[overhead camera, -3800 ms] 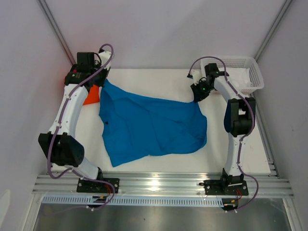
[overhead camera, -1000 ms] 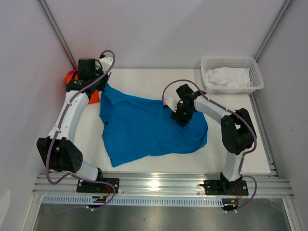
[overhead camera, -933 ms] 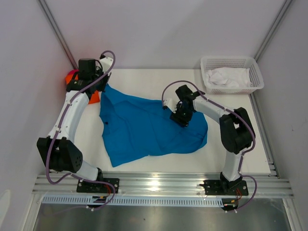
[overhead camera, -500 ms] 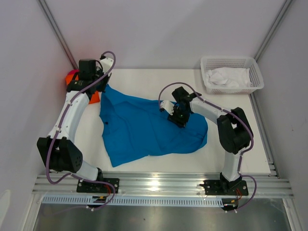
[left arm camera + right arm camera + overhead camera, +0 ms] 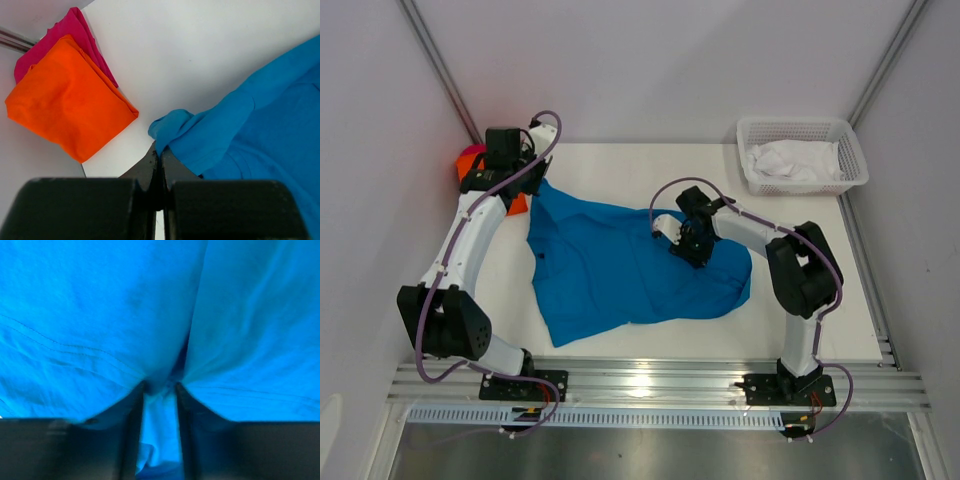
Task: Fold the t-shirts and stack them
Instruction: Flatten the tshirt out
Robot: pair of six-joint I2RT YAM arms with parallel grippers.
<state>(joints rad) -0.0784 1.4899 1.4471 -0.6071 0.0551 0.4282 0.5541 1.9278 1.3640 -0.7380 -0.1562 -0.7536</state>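
Left gripper (image 5: pixel 159 153) clamps shut on a corner of the blue shirt (image 5: pixel 260 125), cloth running rightward from its fingers; right gripper (image 5: pixel 160 388) (nearer mid-shirt) pinches a fold between narrowed fingers.

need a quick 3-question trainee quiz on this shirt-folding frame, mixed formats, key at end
1. Fill in: the basket holds ___ cloth.
2. True or false: the orange shirt lies on top of the pink shirt.
3. What does the left end effector pinch? A) basket B) blue shirt C) orange shirt
Key: 1 white; 2 true; 3 B.
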